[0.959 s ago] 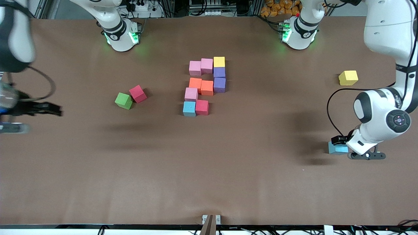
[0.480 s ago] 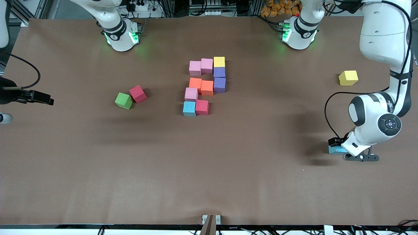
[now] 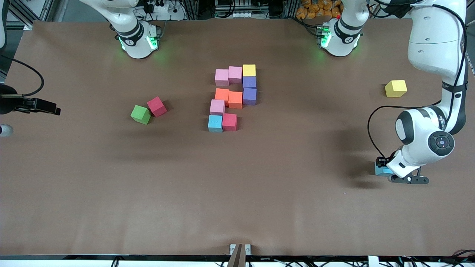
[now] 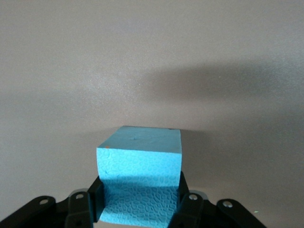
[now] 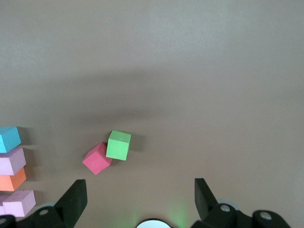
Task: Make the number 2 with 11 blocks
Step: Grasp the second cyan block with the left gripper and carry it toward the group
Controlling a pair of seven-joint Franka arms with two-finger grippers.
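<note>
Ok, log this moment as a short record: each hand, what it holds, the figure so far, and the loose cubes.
left hand: closing on blue cube, low at the table, toward the left arm's end
right hand: open, holds nothing, up at the right arm's end; arm waits
figure: ten cubes packed together mid-table, in pink, yellow, purple, orange, blue and red
red cube: loose, touching green cube, toward the right arm's end
yellow cube: loose, alone, toward the left arm's end
</note>
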